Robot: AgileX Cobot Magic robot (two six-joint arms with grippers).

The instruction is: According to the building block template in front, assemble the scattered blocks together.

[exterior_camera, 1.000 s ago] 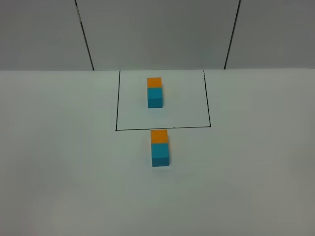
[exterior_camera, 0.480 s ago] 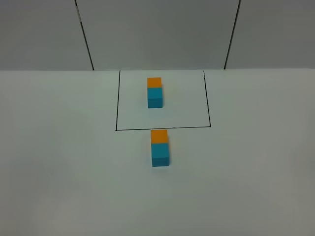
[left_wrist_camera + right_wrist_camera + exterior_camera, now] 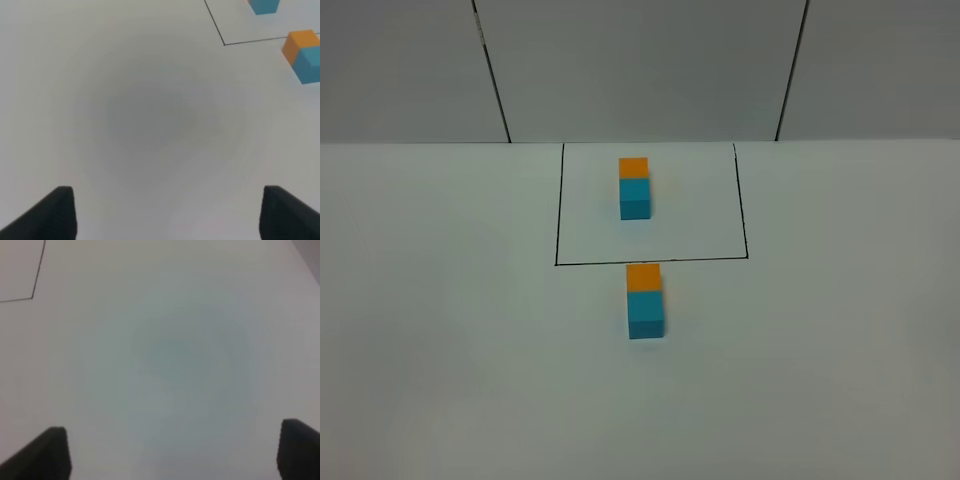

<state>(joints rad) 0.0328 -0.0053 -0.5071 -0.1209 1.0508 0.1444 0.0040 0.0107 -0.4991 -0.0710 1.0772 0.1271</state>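
Note:
The building block template [image 3: 634, 187], an orange cube joined to a cyan-blue cube, stands inside the black-lined rectangle at the back; its blue part shows in the left wrist view [image 3: 264, 5]. Of the scattered blocks, the orange cube [image 3: 643, 277] and the cyan-blue cube [image 3: 645, 313] stand touching in a line just in front of the rectangle, orange farther back. They also show in the left wrist view as the orange cube [image 3: 300, 44] and the blue cube [image 3: 310, 64]. My left gripper [image 3: 167, 215] is open and empty over bare table. My right gripper [image 3: 175, 452] is open and empty. Neither gripper shows in the exterior view.
The black-lined rectangle [image 3: 557, 263] is marked on the white table [image 3: 440, 330]. A grey panelled wall [image 3: 640, 60] stands behind the table. A corner of the rectangle shows in the right wrist view [image 3: 33, 298].

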